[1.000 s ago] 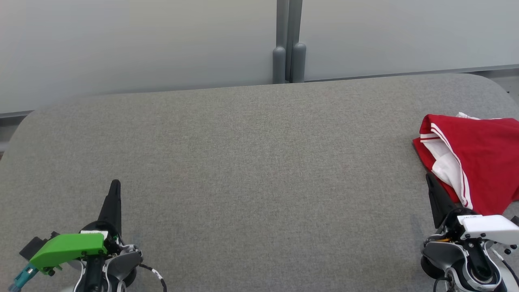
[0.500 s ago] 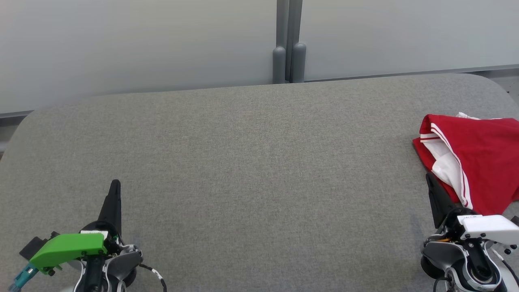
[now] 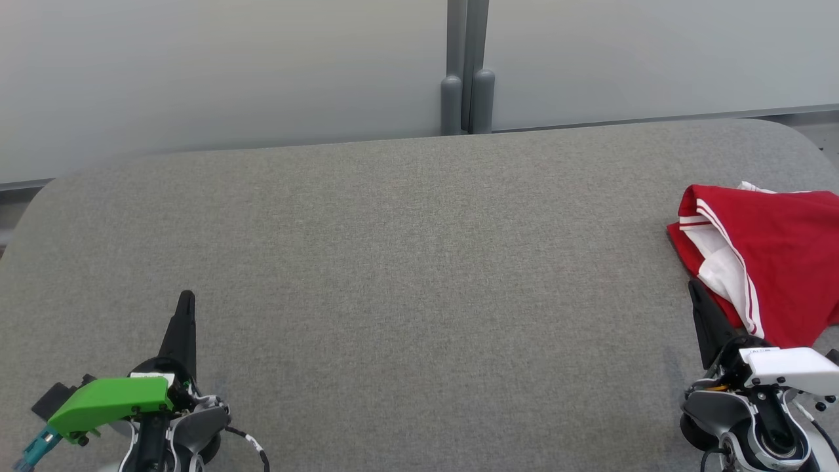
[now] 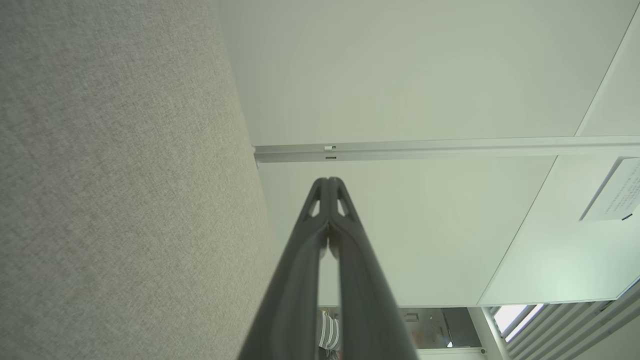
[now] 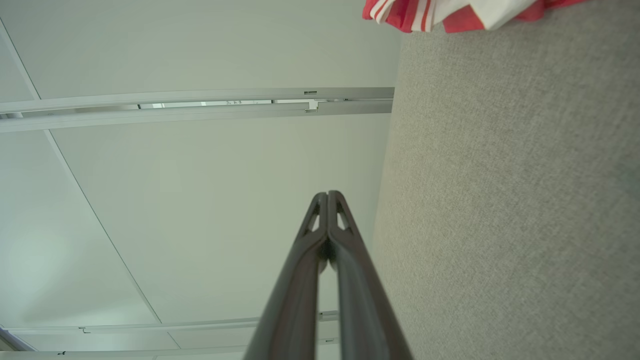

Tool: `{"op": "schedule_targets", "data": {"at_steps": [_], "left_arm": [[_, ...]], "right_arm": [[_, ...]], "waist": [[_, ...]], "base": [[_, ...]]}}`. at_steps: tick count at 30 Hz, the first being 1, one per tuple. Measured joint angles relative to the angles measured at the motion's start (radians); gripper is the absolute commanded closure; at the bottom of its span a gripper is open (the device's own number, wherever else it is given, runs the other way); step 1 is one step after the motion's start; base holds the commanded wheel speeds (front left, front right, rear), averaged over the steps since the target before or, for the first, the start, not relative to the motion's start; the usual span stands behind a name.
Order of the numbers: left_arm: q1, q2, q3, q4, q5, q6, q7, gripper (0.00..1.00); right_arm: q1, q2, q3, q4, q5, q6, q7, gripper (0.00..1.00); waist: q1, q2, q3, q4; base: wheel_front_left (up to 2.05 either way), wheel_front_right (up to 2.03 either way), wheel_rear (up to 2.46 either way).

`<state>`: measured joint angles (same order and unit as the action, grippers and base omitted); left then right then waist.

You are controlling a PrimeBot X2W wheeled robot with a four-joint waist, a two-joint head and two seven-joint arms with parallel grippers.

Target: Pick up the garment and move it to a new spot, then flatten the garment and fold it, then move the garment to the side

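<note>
- left pincer (image 3: 187,296): fingers pressed together tip to tip, nothing between them. The left wrist view shows the two tips meeting, with only a thin slot further down.
- right pincer (image 3: 692,284): same state, fully closed and holding nothing. Tips meet in the right wrist view.
- garment (image 3: 780,262): red with white stripes and a white panel, folded into a flat bundle on the grey worktop (image 3: 419,262). It lies ahead of the right pincer and to its right side, running off the head view's right edge.
- in the head view the garment's near edge comes down right beside the right pincer's fingers; can't tell if cloth touches the finger side there.
- in the right wrist view the garment (image 5: 450,12) sits beyond the tips, apart from them, with bare worktop between.
- garment is well apart from the left pincer, across the whole width of the worktop.
- both pincers sit low over the near edge of the worktop, fingers pointing toward the far side.
- green cover (image 3: 108,400) on the left wrist, white housing (image 3: 790,367) on the right wrist.
- beyond both pincers: pale wall panels (image 3: 229,72) joined at a grey post (image 3: 467,65), past the worktop's far edge.
</note>
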<state>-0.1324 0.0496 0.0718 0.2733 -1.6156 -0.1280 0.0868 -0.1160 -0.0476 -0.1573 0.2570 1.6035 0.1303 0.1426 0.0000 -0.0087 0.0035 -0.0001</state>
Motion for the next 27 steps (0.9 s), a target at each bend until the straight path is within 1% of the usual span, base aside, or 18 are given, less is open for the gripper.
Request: {"op": "schedule_targets", "data": {"at_steps": [27], "left_arm": [[0.0,0.0,0.0,0.0,0.0,-0.001,0.0,1.0]], "right_arm": [[0.0,0.0,0.0,0.0,0.0,0.0,0.0,1.0]], "waist": [[0.0,0.0,0.0,0.0]], "base": [[0.0,0.0,0.0]]}}
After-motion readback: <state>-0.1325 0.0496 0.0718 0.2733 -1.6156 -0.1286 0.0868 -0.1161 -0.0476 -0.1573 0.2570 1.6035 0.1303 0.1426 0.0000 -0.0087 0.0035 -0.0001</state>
